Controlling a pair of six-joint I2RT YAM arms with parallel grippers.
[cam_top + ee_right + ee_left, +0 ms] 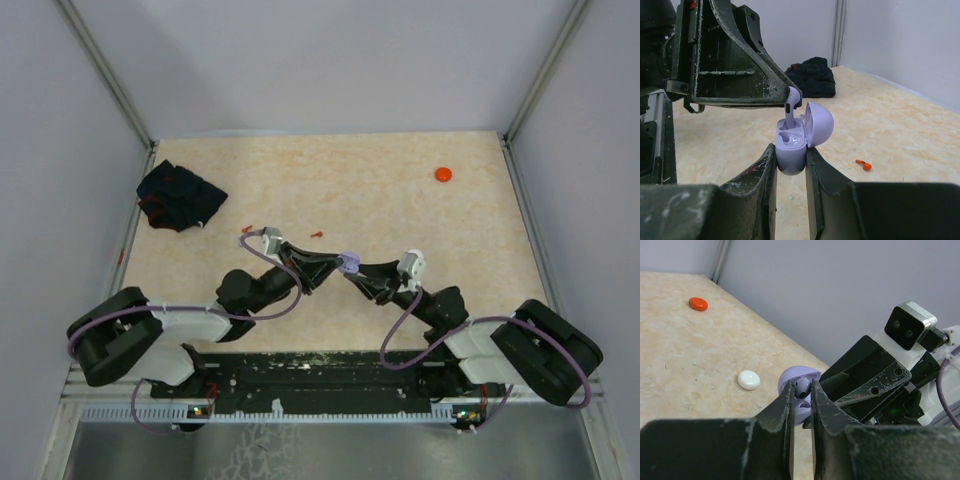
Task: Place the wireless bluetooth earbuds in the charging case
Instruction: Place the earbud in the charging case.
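My right gripper is shut on the base of a pale purple charging case, held above the table with its lid open. My left gripper is shut on a pale purple earbud. In the right wrist view that earbud stands stem-down in the case's far slot; the near slot is empty. Both grippers meet at the case in the top view. Two red earbuds lie on the table, one also in the right wrist view.
A black cloth lies at the back left. A red disc lies at the back right, and a white disc lies on the table near the case. Grey walls close in the table.
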